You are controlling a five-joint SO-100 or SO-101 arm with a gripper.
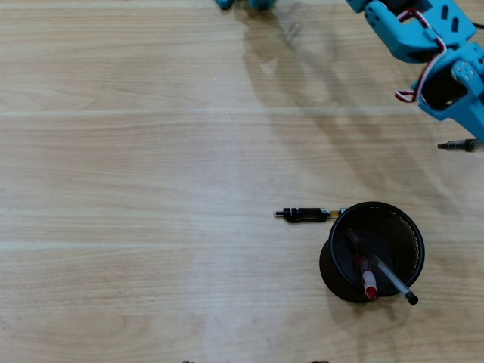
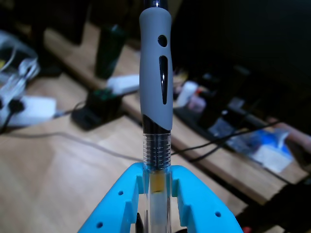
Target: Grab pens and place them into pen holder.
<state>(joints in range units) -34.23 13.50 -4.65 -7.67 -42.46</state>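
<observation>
Carrying step under way: pincer [image 2: 156,191] clamped on a clear-barrelled pen [image 2: 156,87] with grey rubber grip, held aloft at the overhead view's right edge, tip [image 1: 457,145] poking out from the blue arm [image 1: 446,60]. Pen holder [image 1: 372,252] standing on the desk [image 1: 151,189] below, already loaded with two pens, one red-capped [image 1: 368,283]. One black pen [image 1: 305,215] lying just beside the holder's rim. Next, probably: swing over the cup's mouth, tilt tip down, release.

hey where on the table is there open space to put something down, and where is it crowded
The whole left half of the wooden table is bare, as is the middle strip above the black pen. It is crowded at lower right, where that pen lies against the pen holder, and at upper right, where the claw grips a pen.
</observation>
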